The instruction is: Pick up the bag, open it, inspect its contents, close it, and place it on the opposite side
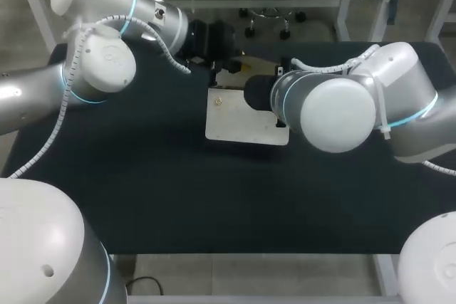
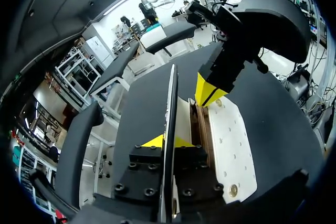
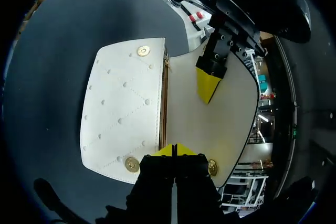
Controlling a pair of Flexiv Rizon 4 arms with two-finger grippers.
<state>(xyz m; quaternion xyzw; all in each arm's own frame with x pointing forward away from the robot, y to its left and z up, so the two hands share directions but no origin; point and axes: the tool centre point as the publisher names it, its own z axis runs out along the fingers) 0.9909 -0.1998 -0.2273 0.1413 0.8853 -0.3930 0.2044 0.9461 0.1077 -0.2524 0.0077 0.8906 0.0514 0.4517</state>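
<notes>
Between the left gripper's (image 2: 168, 141) clenched fingers stands the white quilted leather bag's (image 3: 123, 108) raised flap (image 2: 171, 103), edge-on; ahead, the right gripper (image 3: 176, 149) pinches its mouth rim.

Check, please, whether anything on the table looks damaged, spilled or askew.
Nothing stands out. The white bag is held up above the table, its flap raised in the left gripper; no spill or damage shows.
</notes>
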